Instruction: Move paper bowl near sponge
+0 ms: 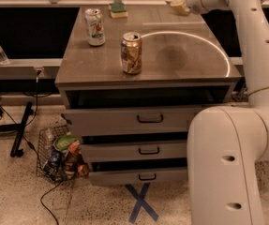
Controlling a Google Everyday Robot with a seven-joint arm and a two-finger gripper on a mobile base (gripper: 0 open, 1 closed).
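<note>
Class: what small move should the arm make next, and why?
Probably carry the bowl left toward the sponge. The end effector is with the bowl at the back right, well apart from the sponge at back centre.

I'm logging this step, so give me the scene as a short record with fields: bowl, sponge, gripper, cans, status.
paper bowl: at the gripper's tip, by the far right corner of the table
sponge: far edge of the table, left of the bowl, well apart from it
gripper: top right, at the bowl
white can: upright, near the sponge
gold can: upright, nearer the front
status: bowl not yet near the sponge
</note>
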